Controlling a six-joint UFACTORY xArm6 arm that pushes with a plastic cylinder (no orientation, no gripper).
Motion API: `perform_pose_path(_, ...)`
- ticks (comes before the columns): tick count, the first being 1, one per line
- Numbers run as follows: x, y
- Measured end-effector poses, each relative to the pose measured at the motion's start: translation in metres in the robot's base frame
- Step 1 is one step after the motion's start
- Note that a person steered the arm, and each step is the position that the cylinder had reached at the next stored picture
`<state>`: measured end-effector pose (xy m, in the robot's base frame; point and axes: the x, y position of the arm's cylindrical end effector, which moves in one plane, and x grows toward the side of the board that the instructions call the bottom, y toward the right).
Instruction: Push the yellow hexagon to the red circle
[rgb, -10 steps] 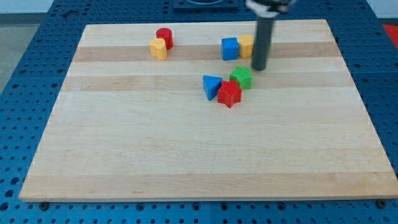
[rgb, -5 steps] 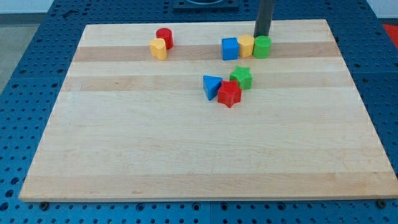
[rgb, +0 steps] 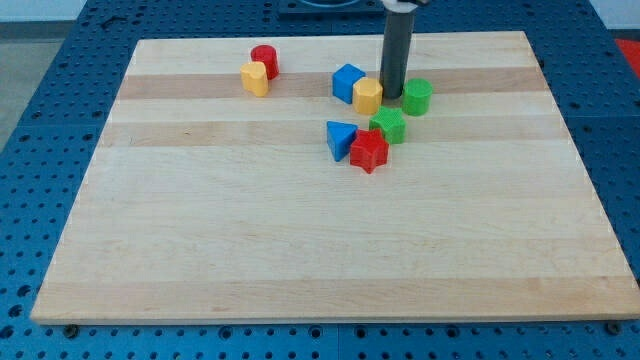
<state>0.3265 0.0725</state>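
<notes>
My tip (rgb: 391, 96) sits between yellow hexagon (rgb: 367, 95) and green cylinder (rgb: 418, 97). Blue cube (rgb: 348, 82) touches the hexagon's left, toward far-left red circle (rgb: 264, 61). No claw fitted, just the rod.

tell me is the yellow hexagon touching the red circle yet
No, apart. The yellow hexagon sits mid-board beside my tip; the red circle is far toward the view's left.

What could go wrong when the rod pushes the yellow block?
The blue cube touches the yellow hexagon on its left, so my tip, at the hexagon's right edge, may shove both. The other yellow block sits against the red circle and may get bumped on arrival.
</notes>
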Motion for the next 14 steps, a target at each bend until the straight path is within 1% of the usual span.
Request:
perform_pose_path(1,0.015,-0.019)
perform_pose_path(2,0.019,-0.043)
perform_pose_path(3,0.045,-0.066)
perform_pose_path(4,0.059,-0.091)
perform_pose_path(5,0.045,-0.115)
perform_pose_path(6,0.019,-0.127)
perform_pose_path(7,0.009,-0.140)
perform_pose_path(10,0.008,-0.120)
perform_pose_path(12,-0.013,-0.139)
perform_pose_path(14,-0.016,-0.124)
